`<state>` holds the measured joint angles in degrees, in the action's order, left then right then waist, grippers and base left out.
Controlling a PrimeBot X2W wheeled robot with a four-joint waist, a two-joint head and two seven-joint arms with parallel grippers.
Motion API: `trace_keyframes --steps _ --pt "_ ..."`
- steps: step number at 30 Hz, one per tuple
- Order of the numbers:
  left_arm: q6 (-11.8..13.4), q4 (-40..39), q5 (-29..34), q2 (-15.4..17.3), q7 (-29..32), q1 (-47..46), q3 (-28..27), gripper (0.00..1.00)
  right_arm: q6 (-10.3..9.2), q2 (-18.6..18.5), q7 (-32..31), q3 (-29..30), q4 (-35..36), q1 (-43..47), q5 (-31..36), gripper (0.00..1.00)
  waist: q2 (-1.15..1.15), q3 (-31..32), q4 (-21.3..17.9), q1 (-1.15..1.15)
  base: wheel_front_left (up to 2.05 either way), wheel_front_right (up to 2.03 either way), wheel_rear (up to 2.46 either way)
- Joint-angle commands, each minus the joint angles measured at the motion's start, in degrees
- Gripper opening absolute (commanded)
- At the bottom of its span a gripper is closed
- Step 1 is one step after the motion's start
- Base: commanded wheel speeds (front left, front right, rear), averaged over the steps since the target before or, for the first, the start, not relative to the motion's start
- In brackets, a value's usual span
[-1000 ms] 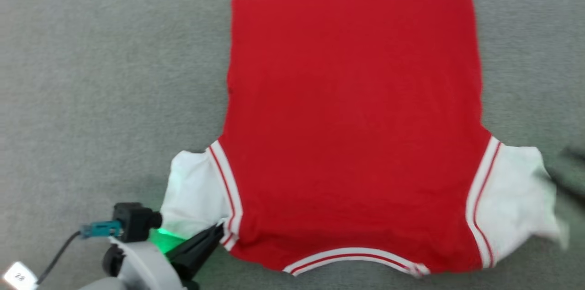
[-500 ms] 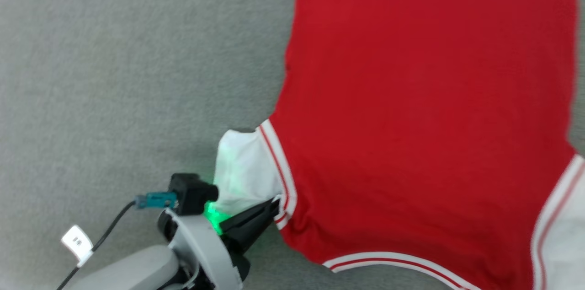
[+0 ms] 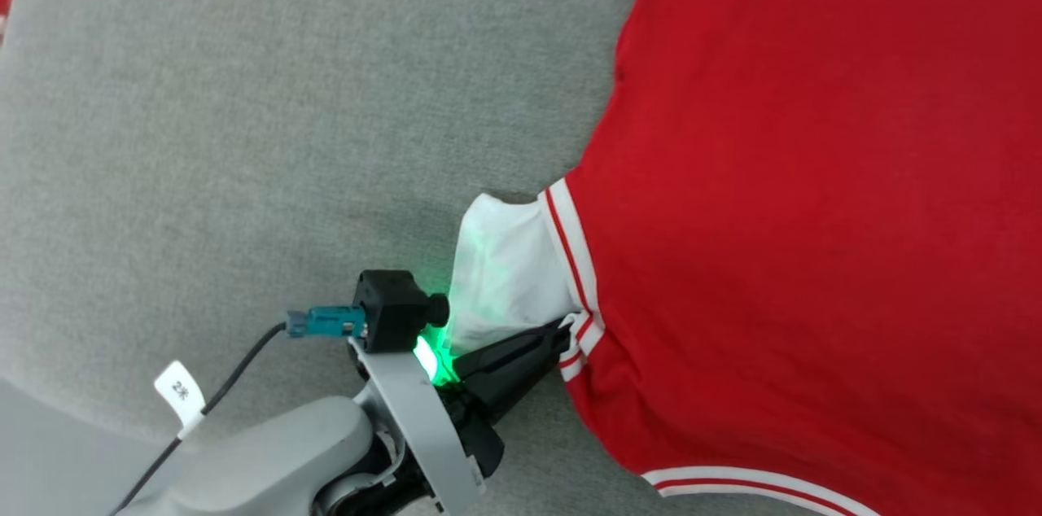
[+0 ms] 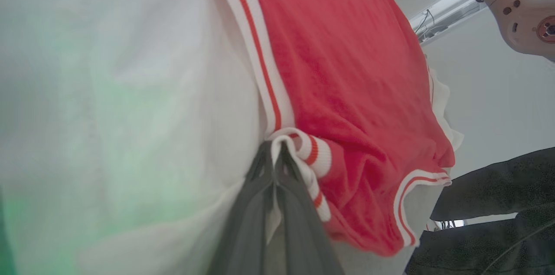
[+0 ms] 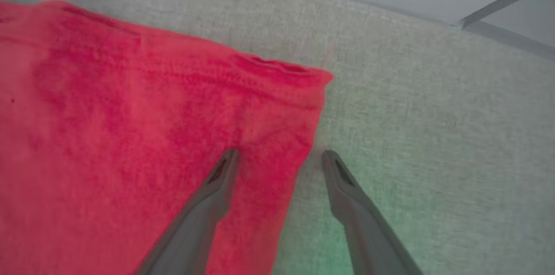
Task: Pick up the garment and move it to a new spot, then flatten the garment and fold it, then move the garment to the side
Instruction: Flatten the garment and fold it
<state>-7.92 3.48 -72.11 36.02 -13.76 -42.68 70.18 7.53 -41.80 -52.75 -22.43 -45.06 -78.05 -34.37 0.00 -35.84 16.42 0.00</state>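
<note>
The garment [image 3: 814, 215] lies spread flat on the grey padded surface [image 3: 244, 133], red body upward, with a white sleeve [image 3: 509, 272] at its left side. My left gripper [image 3: 562, 334] is shut on the striped trim where that sleeve meets the body. In the left wrist view the gripper [image 4: 274, 149] pinches a fold of white fabric and red-striped band of the garment [image 4: 347, 71]. My right gripper [image 5: 279, 155] is open just above the garment [image 5: 130, 136], one finger over the red cloth and the other over bare surface, straddling its side edge near a far corner.
The padded surface's near edge [image 3: 49, 451] runs across the lower left of the head view. A pale robot part [image 4: 520, 14] and a dark shape [image 4: 490, 205] show beyond the garment in the left wrist view. A wall with a grey bar [image 5: 498, 19] lies past the surface.
The whole head picture has slid right and upward, so the camera has turned. My left gripper has kept its hold on the same sleeve trim throughout.
</note>
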Motion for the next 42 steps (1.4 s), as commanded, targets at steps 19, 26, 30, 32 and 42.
trace_keyframes --steps 19,26,30,32,42 --pt "1.0 7.7 -2.0 1.2 -1.0 2.2 2.0 0.00 -0.09 -3.4 6.2 -8.5 5.9 8.7 -5.7 0.00 0.00 7.3 -3.0 0.00 0.00 0.00 0.00" --pt "0.7 7.5 -2.6 2.4 -1.2 5.4 0.8 0.00 -0.09 -13.8 6.4 -11.5 22.0 24.3 -16.1 0.00 0.00 13.3 -7.5 0.00 0.00 0.00 0.00" --pt "0.6 7.4 -2.4 3.3 -1.3 7.3 -1.4 0.00 -0.09 -18.1 8.6 -10.4 30.3 35.2 -18.8 0.00 0.00 14.7 -10.0 0.00 0.00 0.00 0.00" --pt "0.6 7.5 -2.0 3.7 -1.3 8.4 -2.5 0.00 -0.09 -19.1 9.5 -9.4 33.9 41.0 -19.9 0.00 0.00 15.2 -11.2 0.00 0.00 0.00 0.00" --pt "0.9 7.8 0.8 4.9 -1.3 12.8 -9.4 0.00 -0.08 -15.7 10.7 -3.5 46.6 67.3 -17.0 0.00 0.00 16.1 -15.2 0.00 0.00 0.00 0.00"
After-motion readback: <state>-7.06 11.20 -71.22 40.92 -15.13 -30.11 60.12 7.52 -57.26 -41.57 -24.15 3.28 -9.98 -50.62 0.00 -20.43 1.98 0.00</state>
